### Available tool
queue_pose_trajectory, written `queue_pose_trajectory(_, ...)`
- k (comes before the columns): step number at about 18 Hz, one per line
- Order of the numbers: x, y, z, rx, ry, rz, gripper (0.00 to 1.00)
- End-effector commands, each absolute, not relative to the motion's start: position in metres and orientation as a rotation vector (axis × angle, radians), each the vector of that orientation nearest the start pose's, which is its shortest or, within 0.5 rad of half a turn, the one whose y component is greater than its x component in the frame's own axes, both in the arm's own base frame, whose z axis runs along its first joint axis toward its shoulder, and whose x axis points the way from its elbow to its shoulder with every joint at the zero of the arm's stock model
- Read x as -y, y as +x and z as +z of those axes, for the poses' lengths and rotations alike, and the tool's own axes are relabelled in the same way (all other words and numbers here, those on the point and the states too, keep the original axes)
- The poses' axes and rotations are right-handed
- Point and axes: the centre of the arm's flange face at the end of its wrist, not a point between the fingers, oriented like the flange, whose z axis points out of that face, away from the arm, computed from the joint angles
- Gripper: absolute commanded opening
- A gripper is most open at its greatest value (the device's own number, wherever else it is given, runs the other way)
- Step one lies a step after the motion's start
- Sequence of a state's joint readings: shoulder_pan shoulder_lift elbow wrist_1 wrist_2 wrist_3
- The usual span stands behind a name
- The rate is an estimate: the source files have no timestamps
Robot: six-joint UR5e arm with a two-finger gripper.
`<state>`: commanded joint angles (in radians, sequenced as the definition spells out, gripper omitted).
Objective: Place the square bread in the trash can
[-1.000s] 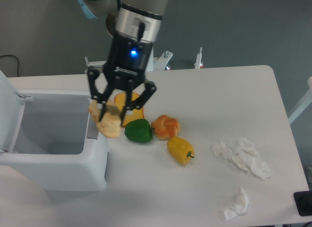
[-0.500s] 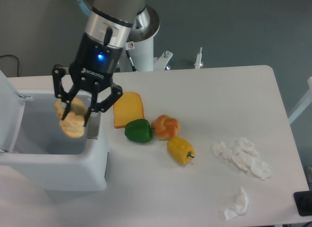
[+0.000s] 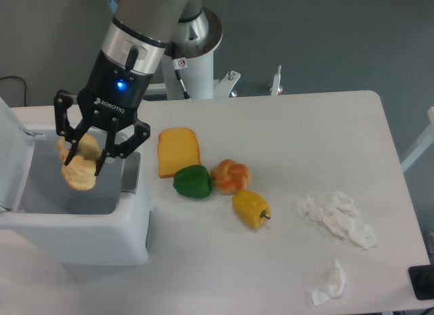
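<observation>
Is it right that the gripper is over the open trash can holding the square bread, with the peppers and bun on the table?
Not quite. The gripper over the trash can holds a pale lumpy pastry, not the square bread, which lies on the table beside the green pepper, as the fixed camera shows.

White table with rounded far-right corner standing before plain grey-blue wall; black cable trailing at far left.
</observation>
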<state>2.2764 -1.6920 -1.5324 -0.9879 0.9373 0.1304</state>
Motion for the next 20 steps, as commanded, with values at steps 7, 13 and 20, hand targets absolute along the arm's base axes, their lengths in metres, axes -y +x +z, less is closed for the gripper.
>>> queue_pose_trajectory(7,-0.559,-0.221,0.528,0.472,-2.363,-0.465,0.8)
queue_pose_trajectory(13,-0.559,-0.221,0.529,0.47,-2.361,-0.461,0.82)
queue_pose_trajectory(20,-0.56,-0.24,0.526,0.408,-2.374,-0.381,1.0)
